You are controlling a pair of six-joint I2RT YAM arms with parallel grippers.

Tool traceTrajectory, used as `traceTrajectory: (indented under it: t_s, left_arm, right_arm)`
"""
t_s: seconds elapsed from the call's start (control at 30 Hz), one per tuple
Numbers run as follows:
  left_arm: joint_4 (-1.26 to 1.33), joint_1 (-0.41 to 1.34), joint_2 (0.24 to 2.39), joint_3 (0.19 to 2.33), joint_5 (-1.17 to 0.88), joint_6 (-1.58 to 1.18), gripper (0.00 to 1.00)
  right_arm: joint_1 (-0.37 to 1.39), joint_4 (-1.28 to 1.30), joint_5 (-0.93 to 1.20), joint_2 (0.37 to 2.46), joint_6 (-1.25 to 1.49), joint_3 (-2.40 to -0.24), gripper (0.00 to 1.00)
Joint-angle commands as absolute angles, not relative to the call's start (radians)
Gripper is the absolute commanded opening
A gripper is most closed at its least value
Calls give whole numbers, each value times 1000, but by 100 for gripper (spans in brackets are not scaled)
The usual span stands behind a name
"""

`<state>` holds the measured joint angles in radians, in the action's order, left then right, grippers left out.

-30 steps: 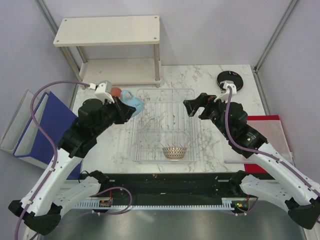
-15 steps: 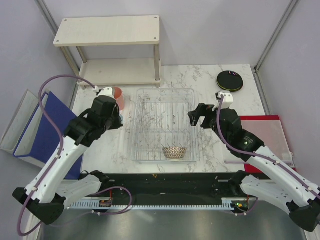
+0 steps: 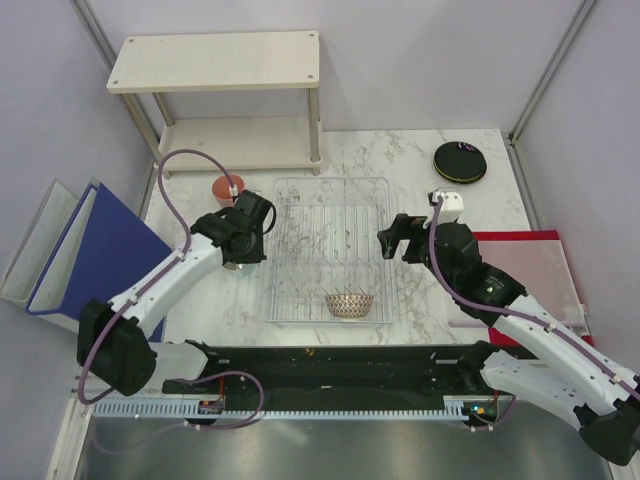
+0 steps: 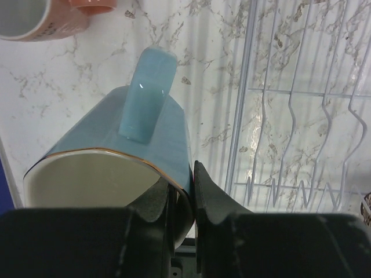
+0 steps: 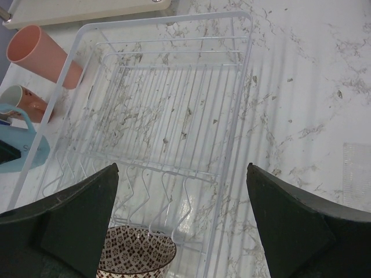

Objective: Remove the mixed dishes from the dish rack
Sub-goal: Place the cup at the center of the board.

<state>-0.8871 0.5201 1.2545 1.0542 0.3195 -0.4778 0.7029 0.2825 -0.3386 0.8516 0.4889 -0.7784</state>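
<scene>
My left gripper (image 3: 245,247) (image 4: 179,186) is shut on the rim of the light blue cup (image 4: 116,153), low over the marble just left of the dish rack (image 3: 330,250) (image 4: 290,116). The arm mostly hides the cup in the top view. I cannot tell whether it touches the table. A salmon pink cup (image 3: 227,187) (image 5: 43,55) and a salmon mug (image 5: 20,99) (image 4: 35,17) stand beyond it. My right gripper (image 3: 395,235) (image 5: 181,174) is open and empty over the rack's (image 5: 237,116) right side. The net-patterned bowl (image 3: 348,304) (image 5: 136,252) sits in the rack's near end. A black plate (image 3: 460,162) lies at the back right.
A two-tier beige wooden shelf (image 3: 215,100) stands at the back left. A blue folder in a grey tray (image 3: 100,250) leans off the table's left edge. A red board under a clear sheet (image 3: 530,270) lies at the right edge.
My left arm has swung back and down with the blue cup, from beside the rack's far left corner to low over the table left of the rack. The right gripper drew slightly nearer.
</scene>
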Motion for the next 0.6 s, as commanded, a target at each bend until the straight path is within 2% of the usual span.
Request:
traceTrajectory:
  t_s: [0.0,0.27,0.57]
  left_arm:
    - [-733,486,1324,1062,282,-442,2]
    - [-680,391,1443,1045,207,-410,2]
    - [-676,353,1471,1029,153,-394,4]
  right_arm:
    - [706,275,-351,831,477,-770,98]
    - [706,272,-351,834,472,-762,98]
    - [706,264,-348,859,471,-769,98]
